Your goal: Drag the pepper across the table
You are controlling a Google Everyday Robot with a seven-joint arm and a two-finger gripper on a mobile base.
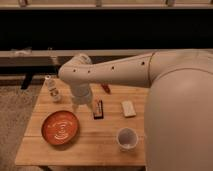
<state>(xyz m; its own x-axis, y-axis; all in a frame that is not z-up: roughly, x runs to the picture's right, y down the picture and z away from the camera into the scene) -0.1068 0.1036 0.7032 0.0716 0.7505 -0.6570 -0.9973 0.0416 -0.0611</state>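
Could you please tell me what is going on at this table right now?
A one-armed robot is reaching over the light-wood table to drag the small red pepper across it. The gripper hangs well above the tabletop, between the orange plate and the dark striped block. The pepper lies near the far edge, apart from the gripper, so the drag has not yet started. A white cup stands near the front edge.
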